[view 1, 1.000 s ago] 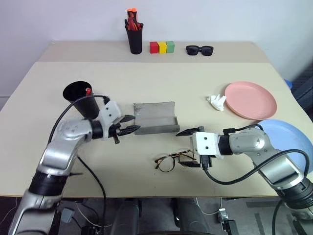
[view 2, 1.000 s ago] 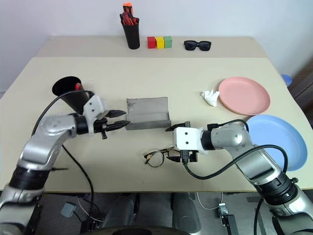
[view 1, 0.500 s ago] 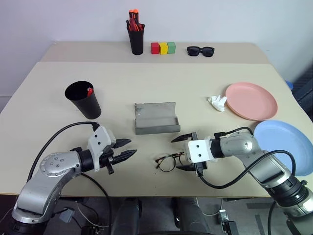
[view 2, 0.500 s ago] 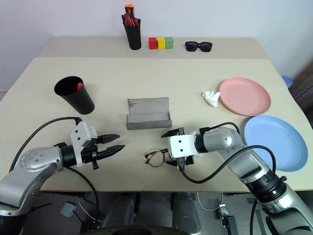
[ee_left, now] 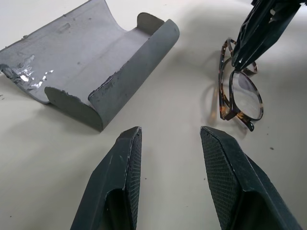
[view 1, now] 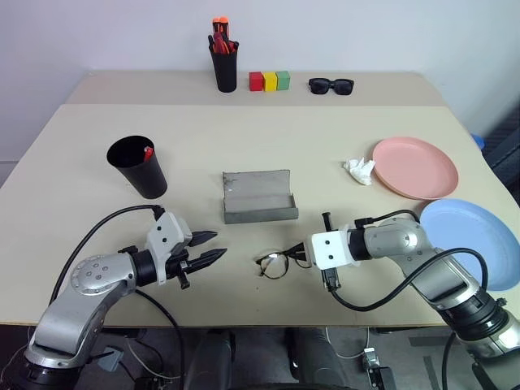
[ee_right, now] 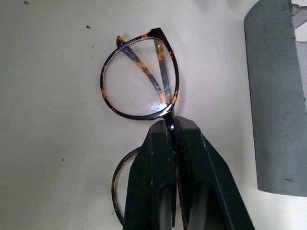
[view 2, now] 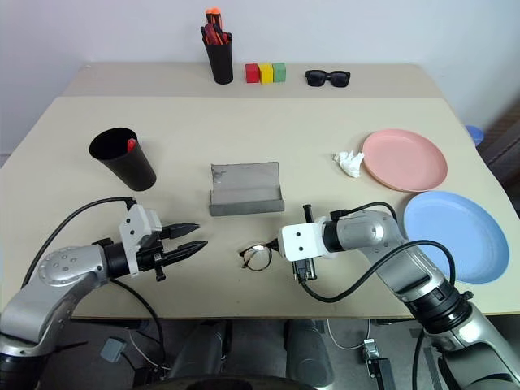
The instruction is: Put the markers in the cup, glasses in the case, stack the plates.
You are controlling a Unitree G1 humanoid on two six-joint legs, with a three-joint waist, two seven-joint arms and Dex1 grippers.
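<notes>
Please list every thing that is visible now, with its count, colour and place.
Round-lens spectacles: one, tortoiseshell, table front, pinched at bridge.
Hinged fabric case: one, grey, open, centre.
Tapered plastic cup: one, black, left; red-capped marker inside.
Shallow plates: two, salmon pink and light blue, right, apart.
Crumpled tissue: one, white, beside pink plate.
Pen holder, three blocks, sunglasses: far edge.
Left end effector: open, empty.
Right end effector: shut on spectacles.

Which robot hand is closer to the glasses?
The right. The right gripper is shut on the bridge of the glasses. The left gripper hovers apart from them, jaws open, on their other side.
</notes>
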